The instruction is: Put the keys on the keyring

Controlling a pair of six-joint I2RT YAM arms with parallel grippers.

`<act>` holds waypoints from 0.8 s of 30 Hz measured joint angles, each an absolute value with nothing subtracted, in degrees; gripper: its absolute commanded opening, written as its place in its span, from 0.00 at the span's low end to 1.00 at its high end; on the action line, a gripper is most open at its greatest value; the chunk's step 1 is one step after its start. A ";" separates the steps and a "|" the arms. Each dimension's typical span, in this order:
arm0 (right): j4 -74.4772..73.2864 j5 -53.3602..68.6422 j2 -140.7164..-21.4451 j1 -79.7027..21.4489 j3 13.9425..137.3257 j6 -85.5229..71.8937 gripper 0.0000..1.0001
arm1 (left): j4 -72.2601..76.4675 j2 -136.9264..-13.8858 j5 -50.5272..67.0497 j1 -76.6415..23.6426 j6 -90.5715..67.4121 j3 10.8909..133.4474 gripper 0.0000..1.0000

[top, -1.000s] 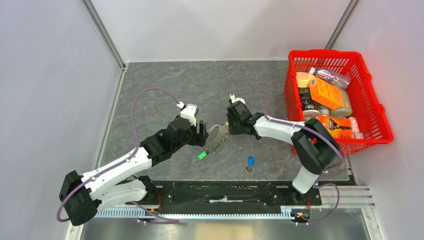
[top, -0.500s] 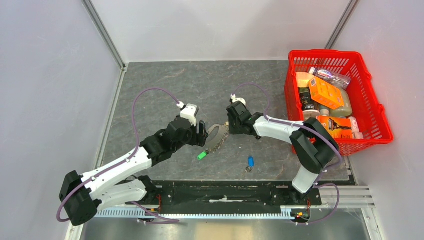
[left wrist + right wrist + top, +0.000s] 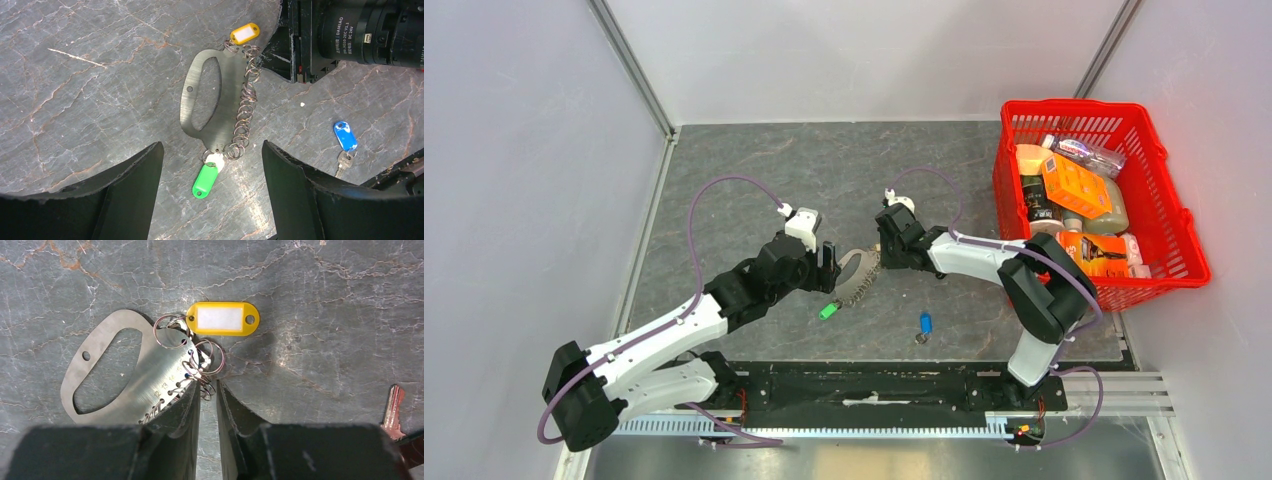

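Clutter is confined to the red basket point(image 3: 1074, 103), which stands at the far right of the table, packed with bottles and orange packets and well apart from both arms. Nothing lies between either gripper and the keyring point(image 3: 227, 107), a flat silver plate with a long handle slot and a row of split rings linked along one edge.

You will find the plate flat on the table between the two arms. A green tag point(image 3: 205, 181) hangs off its near end and a yellow tag point(image 3: 223, 318) lies at its far end, hooked into the rings there. The blue key point(image 3: 345, 136) lies alone nearer the arm bases, on the right arm's side and clear of the plate.

Your left gripper point(image 3: 212, 145) hangs over the green-tag end with its jaws spread wide and nothing between them. Your right gripper point(image 3: 207, 390) has its jaws drawn to a narrow slit, with the tips right at the cluster of rings beside the yellow tag. You cannot tell from either view whether a ring is pinched.

The table point(image 3: 744, 170) is dark grey, veined like stone. Pale plain walls enclose it on three sides, with metal posts in the far corners.
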State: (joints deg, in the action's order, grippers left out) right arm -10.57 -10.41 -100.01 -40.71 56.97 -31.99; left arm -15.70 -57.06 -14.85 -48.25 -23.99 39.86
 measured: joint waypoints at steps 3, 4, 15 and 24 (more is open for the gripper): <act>-10.20 -10.41 -100.18 -40.71 56.97 -32.16 0.19 | -15.70 -57.06 -14.87 -48.25 -23.99 39.86 0.79; -10.15 -10.39 -100.25 -40.71 56.97 -32.18 0.15 | -15.70 -57.06 -14.87 -48.25 -23.99 39.86 0.79; -9.93 -9.85 -100.14 -40.71 56.77 -32.95 0.00 | -15.73 -57.06 -14.90 -48.25 -23.99 39.86 0.79; -20.45 -13.10 -91.50 -44.36 58.50 -26.20 0.00 | -17.37 -54.15 -12.67 -48.25 -24.16 40.03 0.79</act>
